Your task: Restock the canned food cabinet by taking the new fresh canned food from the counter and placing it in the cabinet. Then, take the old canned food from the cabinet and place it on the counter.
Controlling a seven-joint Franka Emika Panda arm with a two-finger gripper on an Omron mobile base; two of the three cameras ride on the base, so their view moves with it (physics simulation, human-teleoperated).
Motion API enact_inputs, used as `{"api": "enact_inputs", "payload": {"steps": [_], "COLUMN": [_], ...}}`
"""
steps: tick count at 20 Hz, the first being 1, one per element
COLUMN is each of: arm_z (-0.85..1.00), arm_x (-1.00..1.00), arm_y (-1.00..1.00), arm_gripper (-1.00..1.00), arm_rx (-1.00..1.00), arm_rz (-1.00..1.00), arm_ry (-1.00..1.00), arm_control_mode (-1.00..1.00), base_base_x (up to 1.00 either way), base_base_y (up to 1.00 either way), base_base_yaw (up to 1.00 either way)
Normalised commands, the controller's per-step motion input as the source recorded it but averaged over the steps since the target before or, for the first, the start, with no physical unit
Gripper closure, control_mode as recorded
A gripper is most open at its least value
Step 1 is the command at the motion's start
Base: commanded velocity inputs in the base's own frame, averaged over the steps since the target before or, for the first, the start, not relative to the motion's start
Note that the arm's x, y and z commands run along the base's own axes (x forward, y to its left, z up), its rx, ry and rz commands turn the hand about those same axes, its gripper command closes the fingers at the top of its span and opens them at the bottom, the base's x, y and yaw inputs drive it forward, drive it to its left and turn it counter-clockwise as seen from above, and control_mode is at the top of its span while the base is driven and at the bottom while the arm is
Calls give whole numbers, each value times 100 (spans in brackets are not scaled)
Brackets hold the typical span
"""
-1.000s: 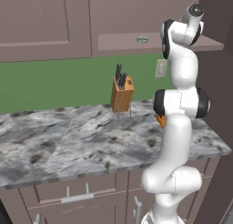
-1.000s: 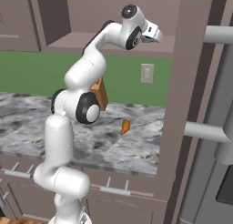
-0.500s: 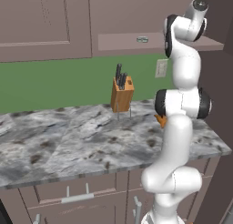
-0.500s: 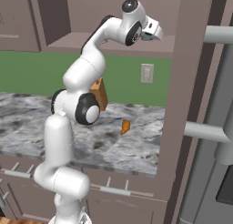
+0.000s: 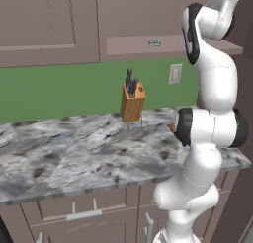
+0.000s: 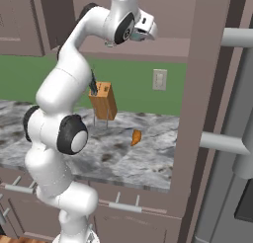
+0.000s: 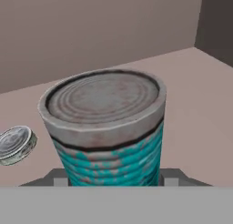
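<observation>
Teal can (image 7: 107,132), off the cabinet shelf (image 7: 191,95): my gripper holds it, flat tin (image 7: 16,145) shelved at nine o'clock; gripper (image 6: 147,30) opening indiscernible.

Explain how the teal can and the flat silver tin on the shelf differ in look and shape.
The teal can is taller than wide, with ribbed teal sides and a dull grey top; the silver tin is low, flat and shiny. The teal can looms large in the hand view; the silver tin looks small beside it. Both are round; only the silver tin rests on the shelf.
</observation>
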Motion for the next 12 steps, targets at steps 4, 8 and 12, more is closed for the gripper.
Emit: {"api": "enact_inputs", "payload": {"steps": [4,8,12], "arm_z": [-35,-83,-100], "arm_x": [-100,-100,-100], "arm_y": [91,62,50], "arm_gripper": [100,100,100], "arm_rx": [0,0,1], "arm_rz": [13,11,15], "arm_ry": [0,0,5], "arm_control_mode": [-100,-100,-100], "base_base_x": [0,0,0], "base_base_y": [0,0,0], "base_base_yaw": [0,0,0]}}
